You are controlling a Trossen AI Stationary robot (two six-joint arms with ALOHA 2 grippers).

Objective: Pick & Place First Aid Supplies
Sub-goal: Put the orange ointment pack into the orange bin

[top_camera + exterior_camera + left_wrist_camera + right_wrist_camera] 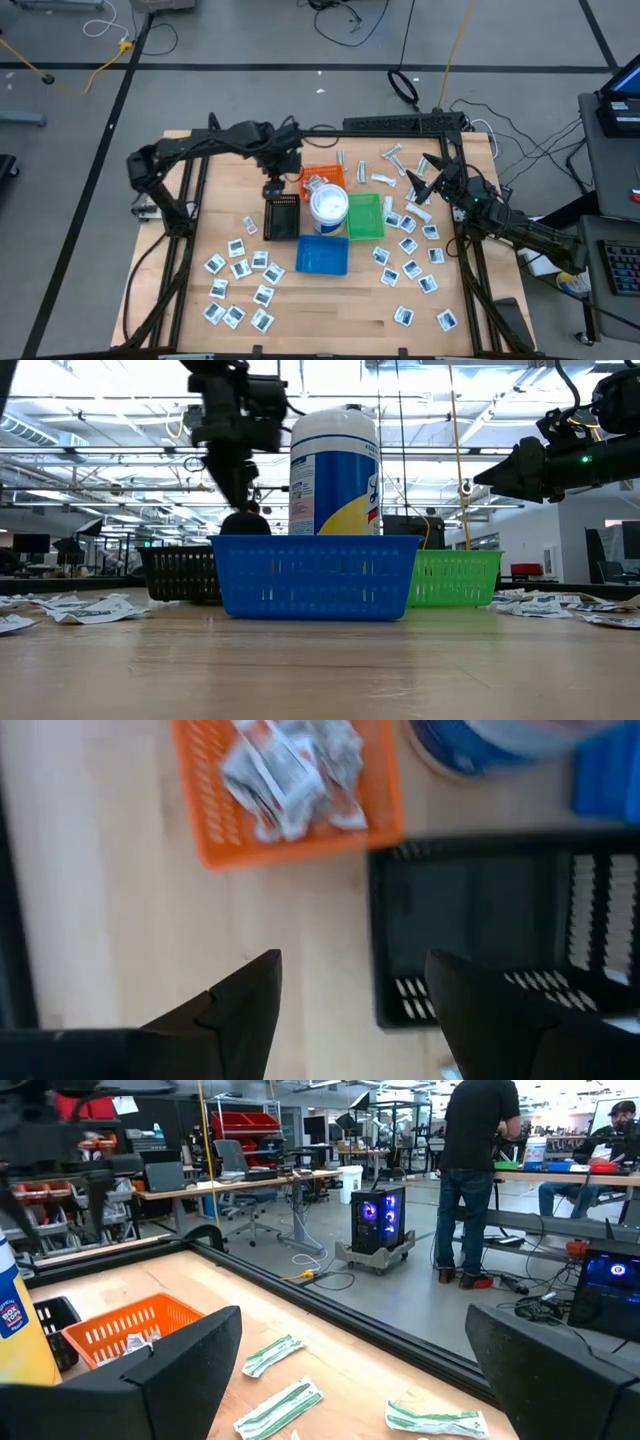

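The left gripper [276, 188] was held above the table between the orange tray [322, 180] and the black tray [283, 216], its fingers spread apart with nothing between them; in the left wrist view bare wood was seen in the gap between the fingertips [262, 982]. A crumpled heap of white packets [290, 765] lay inside the orange tray, so tumbled that no common direction could be made out.

The right gripper [424, 176] was raised over the far right part of the table, its fingers wide open and empty. Beyond it, narrow wrapped strips [272, 1353] with green print were seen flat on the wood, their long axes running slantwise toward the far edge of the table; in the high view more strips [392, 155] were scattered behind the trays, pointing in differing directions.

Small square packets [240, 270] were spread flat over the near left of the table [330, 310], and another group [410, 270] over the near right. A white tub [328, 207] stood upright between the orange, green [365, 216] and blue [322, 254] trays. A person [480, 1170] was seen standing in the room beyond
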